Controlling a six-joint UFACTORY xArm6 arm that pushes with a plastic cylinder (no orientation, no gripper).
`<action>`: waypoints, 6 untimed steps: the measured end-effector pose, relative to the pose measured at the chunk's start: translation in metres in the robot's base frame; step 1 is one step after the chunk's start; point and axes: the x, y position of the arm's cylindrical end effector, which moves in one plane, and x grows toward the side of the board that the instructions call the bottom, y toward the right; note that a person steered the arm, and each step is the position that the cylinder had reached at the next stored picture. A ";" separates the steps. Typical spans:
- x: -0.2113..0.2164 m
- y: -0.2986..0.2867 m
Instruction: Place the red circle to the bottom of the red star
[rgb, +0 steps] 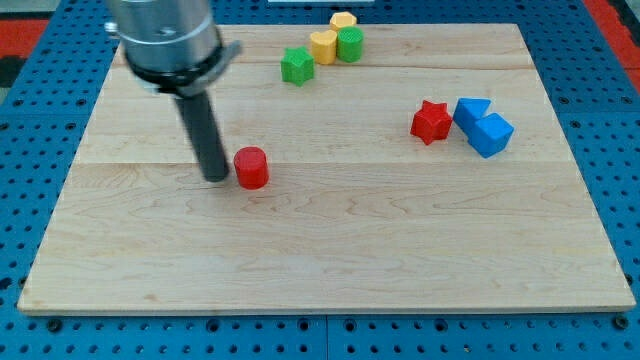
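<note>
The red circle is a short red cylinder left of the board's middle. My tip rests on the board just to its left, nearly touching it. The red star lies far to the view's right and a little higher, touching the blue blocks on its right side.
A blue triangle-like block and a blue cube-like block sit right of the red star. At the view's top are a green star, two yellow blocks and a green cylinder. The wooden board rests on a blue pegboard.
</note>
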 end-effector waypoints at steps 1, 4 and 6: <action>0.000 0.084; -0.035 0.134; -0.018 0.191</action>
